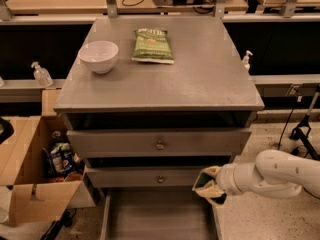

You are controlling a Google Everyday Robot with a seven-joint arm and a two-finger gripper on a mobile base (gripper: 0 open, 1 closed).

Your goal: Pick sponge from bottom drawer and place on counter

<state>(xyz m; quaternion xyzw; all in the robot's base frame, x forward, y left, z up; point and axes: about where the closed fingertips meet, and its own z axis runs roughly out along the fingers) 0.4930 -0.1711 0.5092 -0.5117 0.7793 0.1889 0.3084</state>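
gripper (206,183) | above right wall of the bottom drawer (152,218) | fingers pinched on what looks like the sponge (201,181), dark green showing | counter (190,84) well above the drawer

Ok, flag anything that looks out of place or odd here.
Nothing looks spilled or damaged. The bottom drawer stands pulled out, and the gripper holds the sponge above its right side. On the counter, the white bowl and the green snack bag sit tidy.
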